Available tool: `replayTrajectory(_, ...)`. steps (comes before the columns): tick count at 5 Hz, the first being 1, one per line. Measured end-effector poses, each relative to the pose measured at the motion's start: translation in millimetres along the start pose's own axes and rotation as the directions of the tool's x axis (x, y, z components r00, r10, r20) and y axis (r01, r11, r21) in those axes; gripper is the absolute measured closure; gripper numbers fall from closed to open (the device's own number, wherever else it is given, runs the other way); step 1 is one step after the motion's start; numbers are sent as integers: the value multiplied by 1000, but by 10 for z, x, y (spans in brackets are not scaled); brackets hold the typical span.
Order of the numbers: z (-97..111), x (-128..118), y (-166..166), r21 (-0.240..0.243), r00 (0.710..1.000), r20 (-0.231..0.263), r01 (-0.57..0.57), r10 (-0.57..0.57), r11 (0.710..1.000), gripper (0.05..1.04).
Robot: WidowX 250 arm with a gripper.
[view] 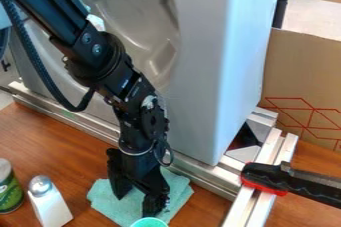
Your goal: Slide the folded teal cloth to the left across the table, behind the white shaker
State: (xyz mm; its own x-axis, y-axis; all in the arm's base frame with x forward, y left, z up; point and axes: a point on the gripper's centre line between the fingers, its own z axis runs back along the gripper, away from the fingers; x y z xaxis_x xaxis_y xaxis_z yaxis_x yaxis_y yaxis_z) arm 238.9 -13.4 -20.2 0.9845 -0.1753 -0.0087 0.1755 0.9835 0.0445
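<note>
The black gripper [136,202] hangs pointing down over a folded teal cloth [105,202] on the wooden table, its two fingers spread apart. Nothing is visibly held between them; whether the tips touch the cloth cannot be told. Close below the right fingertip, at the bottom edge, shows the rim of a mint-green round cup or bowl [148,222]. To the left of the cloth stands a white shaker [51,208] with a silver top. A green can [9,188] is cut off by the left edge.
Behind the arm a big grey molded panel [213,71] stands along a metal rail [86,127]. At the right, a black-and-red handled tool [286,182] lies across another rail [250,206]. Brown cardboard [303,71] stands farther back.
</note>
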Motion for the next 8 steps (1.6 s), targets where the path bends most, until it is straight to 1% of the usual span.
replayTrajectory(1,103,-89,229,9,999,19,-28,28,1000,83)
replayTrajectory(2,151,-196,524,11,997,5,-75,75,997,83)
replayTrajectory(3,159,-256,740,13,994,-1,-107,107,994,83)
replayTrajectory(4,135,-324,849,25,994,-22,-109,110,994,83)
replayTrajectory(5,138,-388,952,53,994,-41,-98,100,994,83)
replayTrajectory(6,182,-446,1068,79,994,-47,-97,101,992,83)
replayTrajectory(7,311,-444,1189,104,994,-15,-109,111,989,83)
replayTrajectory(8,438,-408,1197,103,996,31,-87,84,991,83)
